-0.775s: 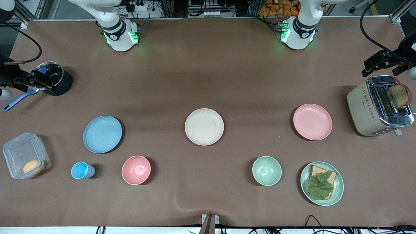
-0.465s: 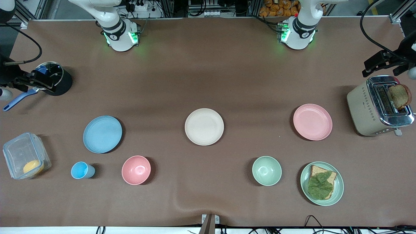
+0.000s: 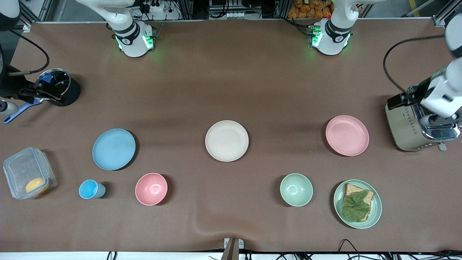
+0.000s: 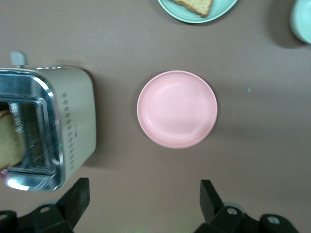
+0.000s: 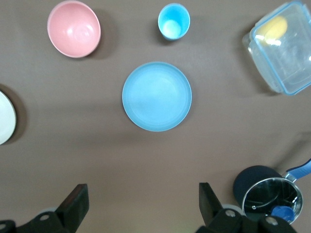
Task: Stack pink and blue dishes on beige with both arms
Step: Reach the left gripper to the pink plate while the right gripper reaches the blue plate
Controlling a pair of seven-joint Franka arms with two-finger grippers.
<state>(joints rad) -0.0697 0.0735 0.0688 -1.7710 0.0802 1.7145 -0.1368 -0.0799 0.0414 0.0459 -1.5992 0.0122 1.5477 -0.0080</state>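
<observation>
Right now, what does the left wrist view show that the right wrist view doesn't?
Only the left wrist view: the flat round pale pink plate, the beige and chrome toaster with a bread slice in its slot, the edge of the pale green plate with toast, and the open left gripper.

Only the right wrist view: the flat round light blue plate, deep pink bowl, small blue cup, clear lidded container, black saucepan, the cream-beige plate's edge, and the open right gripper.

Both: the brown table covering.

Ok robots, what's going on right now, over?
Left gripper open over toaster; right gripper open over pot. Pink plate, blue plate, beige plate all apart. Nothing blocking.
</observation>
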